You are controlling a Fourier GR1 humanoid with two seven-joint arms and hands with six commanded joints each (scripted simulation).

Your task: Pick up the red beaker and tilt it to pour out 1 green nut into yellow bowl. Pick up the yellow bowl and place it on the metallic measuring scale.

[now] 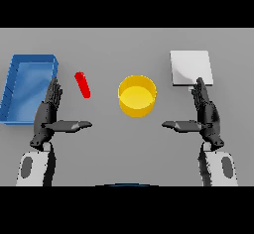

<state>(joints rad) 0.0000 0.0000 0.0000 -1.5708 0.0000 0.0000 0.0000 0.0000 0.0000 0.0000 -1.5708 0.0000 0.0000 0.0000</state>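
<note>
Partly hidden scale (191, 67) behind right hand (205, 112)

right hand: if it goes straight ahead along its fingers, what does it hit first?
Probably the metallic measuring scale: the right hand points up-view with fingers straight, tips already at the scale's near edge. Height is unclear, so it might pass over it instead.
</note>
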